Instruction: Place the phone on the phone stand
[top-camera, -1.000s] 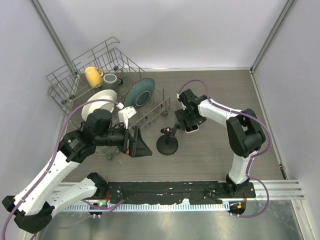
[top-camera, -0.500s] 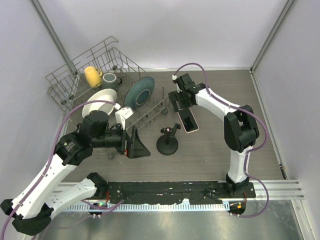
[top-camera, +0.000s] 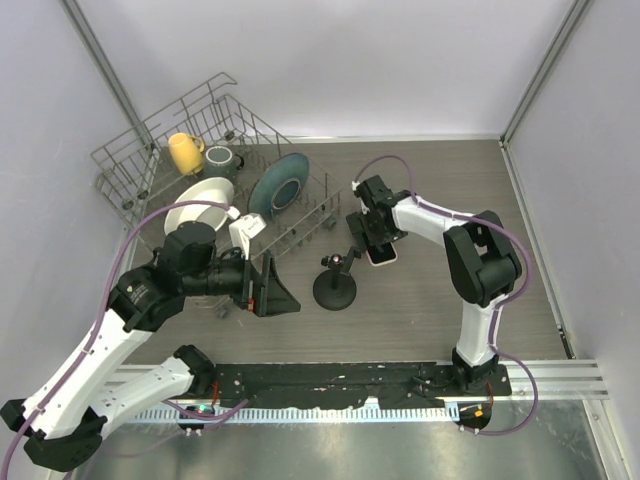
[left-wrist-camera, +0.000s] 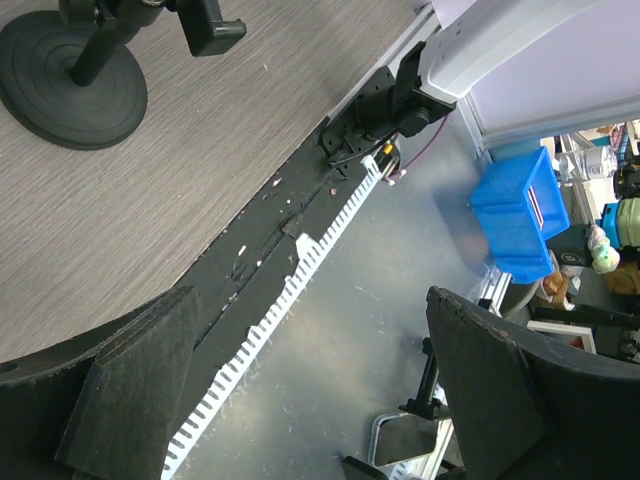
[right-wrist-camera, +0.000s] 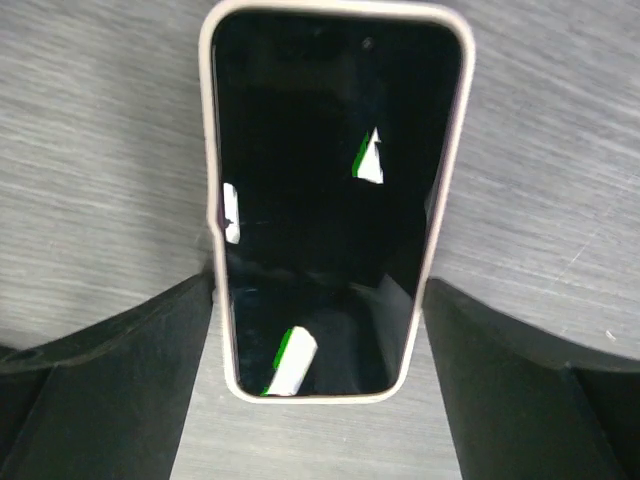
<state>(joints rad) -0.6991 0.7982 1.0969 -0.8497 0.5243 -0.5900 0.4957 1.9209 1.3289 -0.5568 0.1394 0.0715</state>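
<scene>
Bare table (top-camera: 400, 310) lies right of the phone (right-wrist-camera: 335, 200) and toward the arm bases. The stand (top-camera: 335, 287) crowds its left side, with the left gripper (top-camera: 275, 287) just beyond and the rack (top-camera: 305, 215) behind. The fingers (right-wrist-camera: 110, 370) of the right gripper (right-wrist-camera: 318, 290) hem both long edges.

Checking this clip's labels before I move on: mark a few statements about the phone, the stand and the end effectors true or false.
1. The phone lies flat on the table, screen up. True.
2. The phone stand holds the phone. False: the stand is empty, and the phone lies on the table beside it.
3. The fingers of the right end effector flank the phone. True.
4. The left end effector is shut on the stand. False: it is open and holds nothing.
</scene>
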